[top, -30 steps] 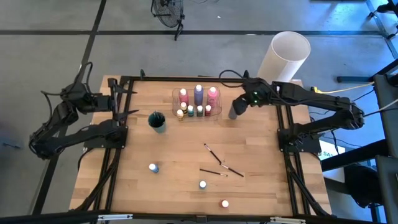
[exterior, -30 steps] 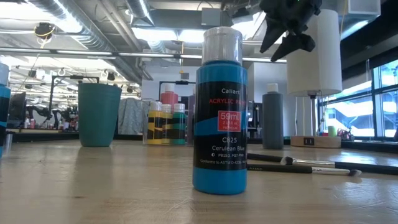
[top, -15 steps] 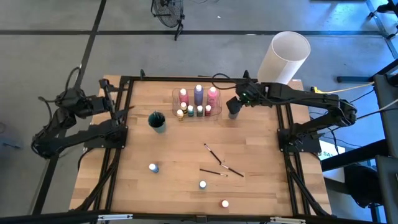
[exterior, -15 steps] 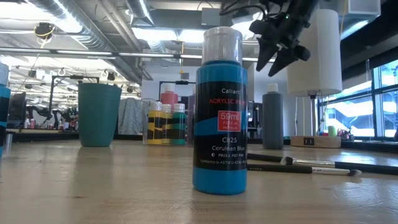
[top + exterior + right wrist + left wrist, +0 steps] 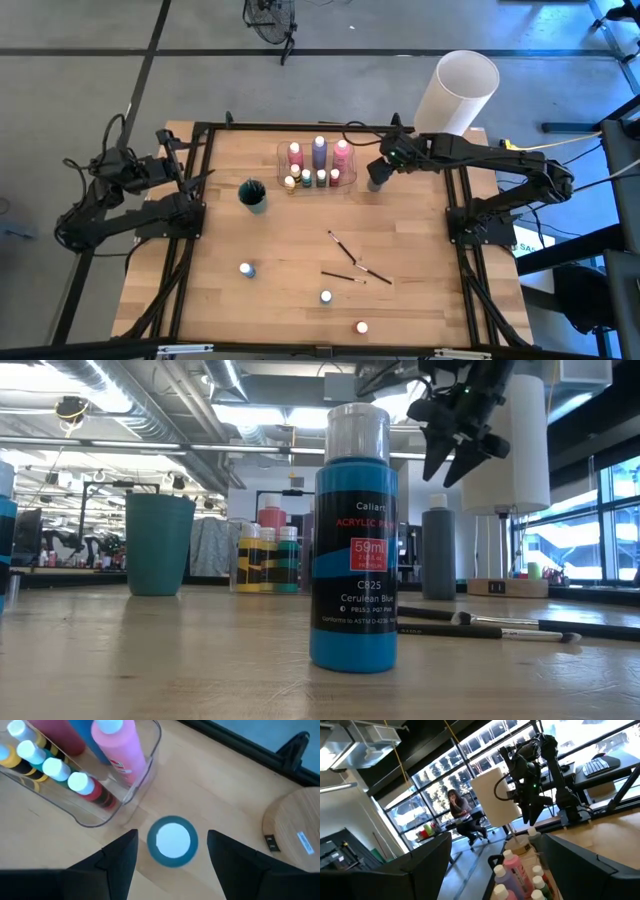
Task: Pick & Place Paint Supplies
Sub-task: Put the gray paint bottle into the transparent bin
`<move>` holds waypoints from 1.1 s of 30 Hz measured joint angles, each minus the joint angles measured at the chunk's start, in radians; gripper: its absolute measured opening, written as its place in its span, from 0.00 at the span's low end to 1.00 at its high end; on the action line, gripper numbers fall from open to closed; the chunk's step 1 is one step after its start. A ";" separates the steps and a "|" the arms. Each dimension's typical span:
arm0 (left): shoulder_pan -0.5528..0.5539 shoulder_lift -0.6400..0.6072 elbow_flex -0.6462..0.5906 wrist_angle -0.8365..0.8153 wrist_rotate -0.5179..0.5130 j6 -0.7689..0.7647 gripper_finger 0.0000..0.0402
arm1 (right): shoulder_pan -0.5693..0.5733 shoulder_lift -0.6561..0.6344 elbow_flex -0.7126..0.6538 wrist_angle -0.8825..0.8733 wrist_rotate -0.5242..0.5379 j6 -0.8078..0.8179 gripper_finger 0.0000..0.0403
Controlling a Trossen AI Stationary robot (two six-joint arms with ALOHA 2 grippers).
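Wooden tabletop (image 5: 290,250) is lying inside a black frame, with an open workshop floor behind it and large windows showing in the low view. Clear tray (image 5: 349,168) is sitting at the far middle of the table, holding three taller bottles, pink (image 5: 295,153), purple (image 5: 319,149) and pink (image 5: 342,151), plus a row of tiny white-capped bottles (image 5: 312,179) along its near side.

Grey bottle (image 5: 375,178) is standing upright on the wood just right of the tray, not touching it. Right gripper (image 5: 381,165) is hovering directly above this bottle; in the right wrist view its two dark fingers (image 5: 120,857) are standing apart on either side of the white cap (image 5: 173,840), jaws released, gripping nothing.

Left gripper (image 5: 207,162) is waiting at the far left edge of the table, jaws spread wide and empty.

Teal cup (image 5: 253,194) is standing left of the tray. Three paintbrushes (image 5: 350,264) are lying near the table's middle right. Blue bottle (image 5: 355,540) is standing nearest the low camera; two more white-capped bottles (image 5: 246,269) (image 5: 361,327) are standing apart on the near half. White cylinder (image 5: 456,90) is rising beyond the far right corner.
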 joint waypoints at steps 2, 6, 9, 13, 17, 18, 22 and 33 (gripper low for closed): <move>0.000 0.000 0.000 -0.005 0.000 -0.007 0.77 | 0.000 0.000 0.000 -0.011 0.000 0.019 0.60; 0.000 0.000 0.000 -0.018 -0.001 -0.016 0.77 | 0.000 0.000 0.000 -0.030 0.000 0.066 0.60; 0.000 -0.001 0.000 -0.028 -0.001 -0.016 0.77 | 0.000 0.000 0.000 -0.031 0.000 0.091 0.60; 0.000 -0.001 0.000 -0.033 -0.002 -0.017 0.77 | 0.000 0.000 0.000 -0.029 0.000 0.110 0.60; 0.000 -0.001 0.000 -0.033 -0.003 -0.018 0.77 | -0.002 0.000 0.000 -0.026 0.000 0.109 0.60; 0.000 -0.001 0.000 -0.033 -0.003 -0.019 0.77 | -0.002 0.000 0.000 -0.027 0.000 0.109 0.60; 0.000 -0.001 0.000 -0.036 -0.003 -0.019 0.77 | -0.002 0.000 0.000 -0.028 0.000 0.108 0.60; 0.000 -0.001 0.000 -0.073 0.000 -0.019 0.77 | -0.002 0.000 -0.018 -0.024 0.000 0.109 0.60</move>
